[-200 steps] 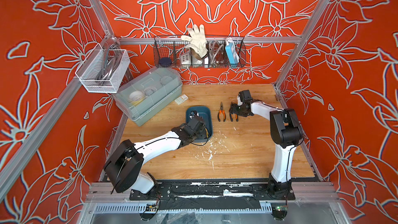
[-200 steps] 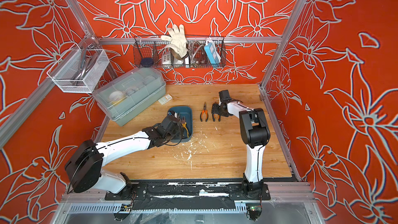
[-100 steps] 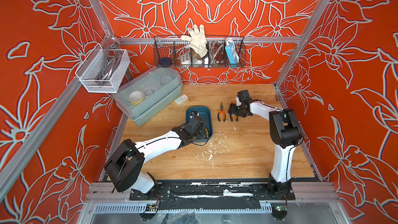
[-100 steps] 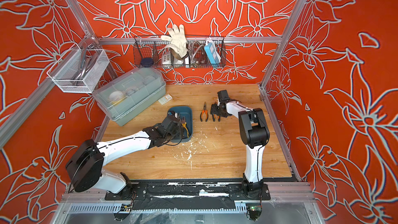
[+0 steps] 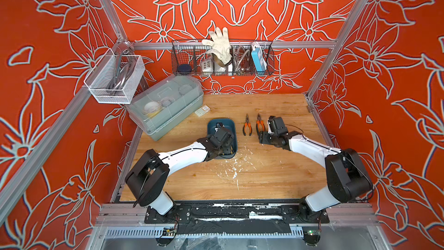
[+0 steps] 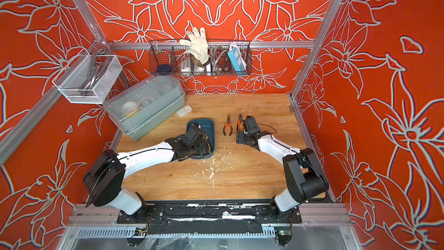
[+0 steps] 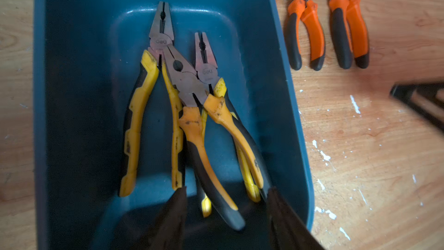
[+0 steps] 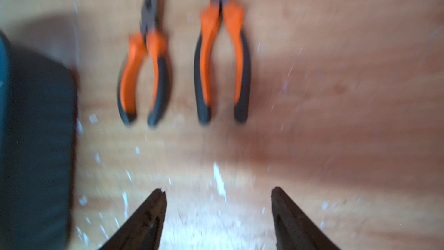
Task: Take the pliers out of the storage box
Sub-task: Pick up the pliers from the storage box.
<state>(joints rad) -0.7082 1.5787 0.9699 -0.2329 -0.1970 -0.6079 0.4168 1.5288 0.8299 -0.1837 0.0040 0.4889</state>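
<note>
Three yellow pliers lie piled in storage box. Left tool spread around top pair's handles (not squeezing), lined up to grab. Right tool released, empty, near two orange pliers out on worktop.

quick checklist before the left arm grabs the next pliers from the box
1. Left pincer open: ok, jaws apart.
2. Aimed at yellow pliers: ok, handle ends lie between its jaws in the wrist view.
3. One pair isolated: not ok, three overlap in the box.
4. Low enough to grip: cannot tell.
5. Right pincer open and empty: ok.
6. Room on table by orange pliers: ok, bare wood beside them.
</note>
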